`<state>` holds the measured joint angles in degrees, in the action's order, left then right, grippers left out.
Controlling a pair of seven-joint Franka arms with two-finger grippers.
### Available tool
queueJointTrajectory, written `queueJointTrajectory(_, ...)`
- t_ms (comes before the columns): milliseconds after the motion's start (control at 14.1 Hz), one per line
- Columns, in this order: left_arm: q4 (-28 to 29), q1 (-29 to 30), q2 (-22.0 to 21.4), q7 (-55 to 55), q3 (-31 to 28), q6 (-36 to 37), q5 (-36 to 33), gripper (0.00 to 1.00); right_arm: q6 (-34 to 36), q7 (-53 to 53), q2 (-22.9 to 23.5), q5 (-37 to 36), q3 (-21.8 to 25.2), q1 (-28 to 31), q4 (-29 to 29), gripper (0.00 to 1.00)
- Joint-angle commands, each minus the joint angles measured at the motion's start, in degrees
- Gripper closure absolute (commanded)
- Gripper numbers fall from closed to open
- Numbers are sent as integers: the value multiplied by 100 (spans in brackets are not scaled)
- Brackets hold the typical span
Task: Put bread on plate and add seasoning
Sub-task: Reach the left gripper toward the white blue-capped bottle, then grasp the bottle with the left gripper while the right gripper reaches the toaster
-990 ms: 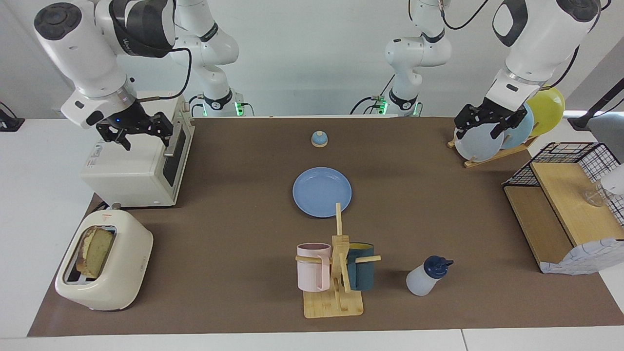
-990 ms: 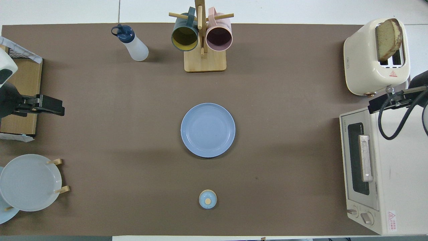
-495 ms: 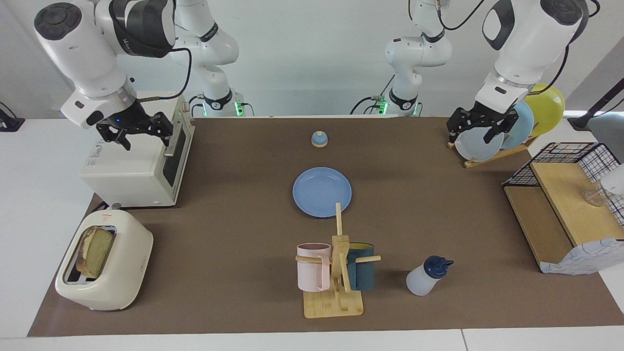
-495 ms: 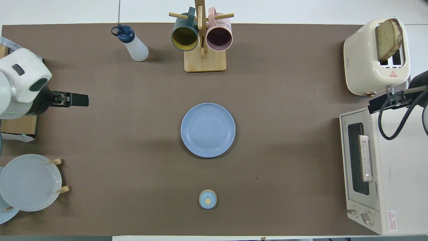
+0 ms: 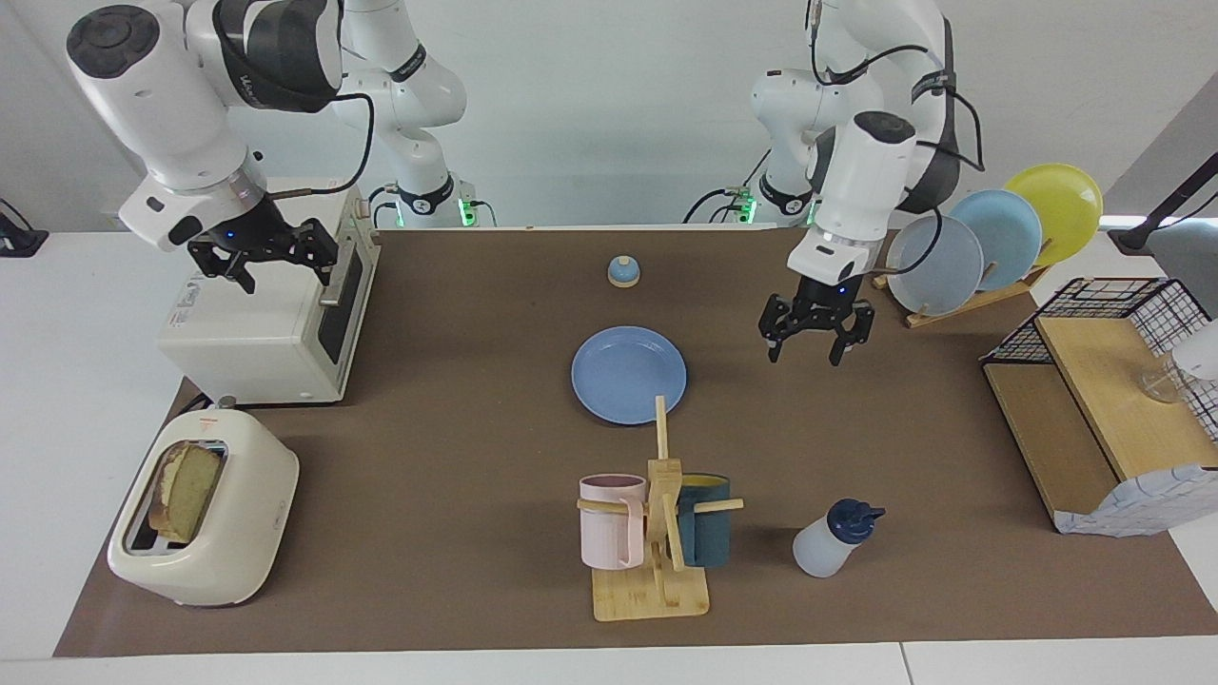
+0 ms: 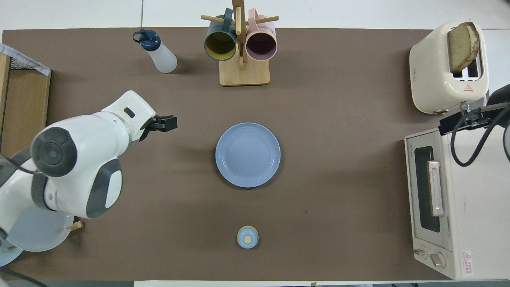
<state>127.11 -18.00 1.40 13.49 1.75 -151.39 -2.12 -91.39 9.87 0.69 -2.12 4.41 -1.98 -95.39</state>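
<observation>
my own left arm covers most of the plate rack (image 6: 40,235) in the overhead view, so only two pale plate edges show there. my right gripper (image 5: 271,255) is cut by the edge of the overhead view; only a black bar and a cable show over the oven (image 6: 450,203). the lower part of the bread (image 5: 186,487) is hidden inside the toaster (image 5: 205,523); the top half stands out of the slot.

my left gripper (image 5: 815,333) hangs in the air over the bare brown mat (image 5: 457,476), between the plate (image 5: 628,374) and the plate rack, with nothing between its spread fingers. the plate lies flat in the middle of the mat, just beside this gripper and apart from it. the seasoning bottle (image 5: 834,538) stands tilted at the edge of the mat farthest from the robots, beside the mug stand (image 5: 657,533), well apart from my left gripper.

my right gripper hovers over the oven, fingers spread and holding nothing. the toaster with the bread is farther from the robots than the oven, well apart from it.

a small bell (image 5: 623,271) sits nearer to the robots than the plate.
</observation>
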Motion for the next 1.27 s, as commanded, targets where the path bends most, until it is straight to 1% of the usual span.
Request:
queueJointTrajectory(0, -134, -28, 684, 84, -105, -864, -368, 0, -857, 94, -52, 116, 34, 40, -119, 0)
queueJointTrajectory(71, -177, -36, 947, 93, -122, -1162, -377, 0, -1428, 138, -52, 116, 34, 49, -311, 0)
queueJointTrajectory(141, -247, -10, 1141, 84, -140, -1513, -377, 0, -2139, 147, -104, 116, 34, 110, -618, 0)
queueJointTrajectory(283, -519, 8, 1519, 93, -227, -1770, -359, 0, -3756, 156, -52, 116, 34, 259, -1076, 0)
queueJointTrajectory(354, -764, 8, 1678, 93, -315, -1771, -359, 0, -4268, 252, 35, 116, 34, 303, -1182, 0)
queueJointTrajectory(424, -1002, 8, 1818, 93, -394, -1771, -368, 0, -4708, 444, 262, 116, 34, 330, -1175, 0)
queueJointTrajectory(566, -1223, -141, 2030, 102, -587, -1762, -342, 0, -5648, 586, 754, 116, 34, 461, -1122, 0)
queueJointTrajectory(707, -1512, -221, 2266, 145, -711, -1754, -342, 0, -6003, 604, 1045, 116, 34, 532, -1061, 0)
queueJointTrajectory(778, -1714, -360, 2468, 276, -755, -1754, -333, 0, -6065, 613, 1151, 107, 34, 628, -982, 0)
queueJointTrajectory(849, -1864, -440, 2540, 373, -912, -1754, -342, 0, -6066, 613, 1248, 116, 34, 638, -860, 0)
queueJointTrajectory(920, -1952, -458, 2567, 391, -948, -1727, -368, 0, -6066, 596, 1336, 116, 34, 646, -815, 0)
queueJointTrajectory(990, -1962, -467, 2584, 392, -948, -1727, -359, 0, -6066, 595, 1346, 116, 34, 681, -814, 0)
queueJointTrajectory(1061, -2006, -572, 2698, 400, -992, -1727, -333, 0, -6066, 595, 1389, 116, 34, 725, -814, 0)
queueJointTrajectory(1132, -2189, -625, 2786, 444, -1105, -1718, -342, 0, -6075, 552, 1398, 124, 34, 734, -814, 1)
queueJointTrajectory(1202, -2356, -643, 2917, 470, -1159, -1684, -342, 0, -6075, 508, 1398, 142, 25, 734, -806, 17)
